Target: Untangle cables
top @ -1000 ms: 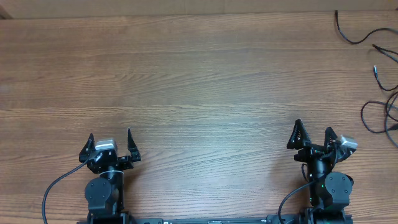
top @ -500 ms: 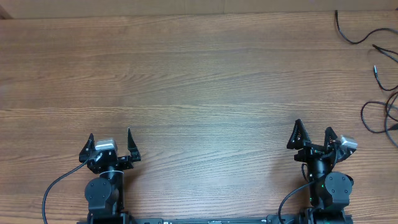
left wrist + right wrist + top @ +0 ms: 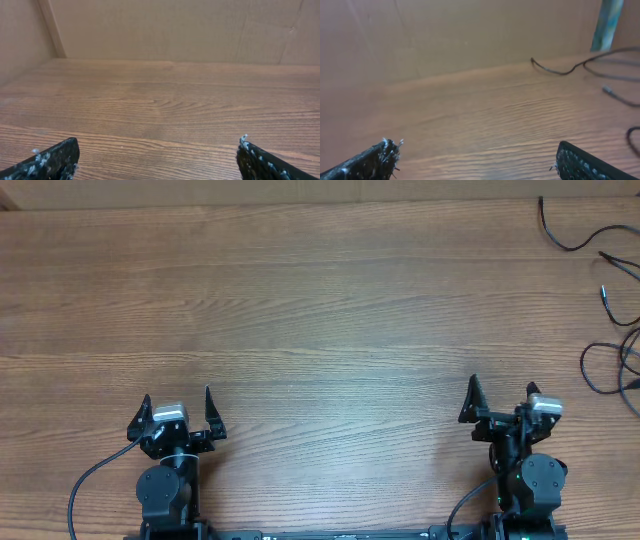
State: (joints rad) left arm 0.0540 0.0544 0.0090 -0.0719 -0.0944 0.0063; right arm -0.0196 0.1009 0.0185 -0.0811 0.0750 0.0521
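Observation:
The cables (image 3: 606, 310) are thin black cords spread as loose separate loops along the table's far right edge, partly cut off by the frame. One strand with a small plug end (image 3: 555, 69) shows at the back right in the right wrist view. My left gripper (image 3: 176, 408) stands open at the near left, nothing between its fingers. At the near right my right gripper (image 3: 500, 398) is also open and empty, well short of the cables. The left wrist view shows only bare wood between its fingertips (image 3: 57, 155).
A brown board wall (image 3: 165, 27) closes the table's far side and left side. The wooden tabletop (image 3: 300, 310) stretches wide between the arms and the wall. Thick black wires (image 3: 85, 485) run from the arm bases at the near edge.
My right gripper has turned slightly; its fingertips sit about where they did before. The left arm and the cables have not moved.

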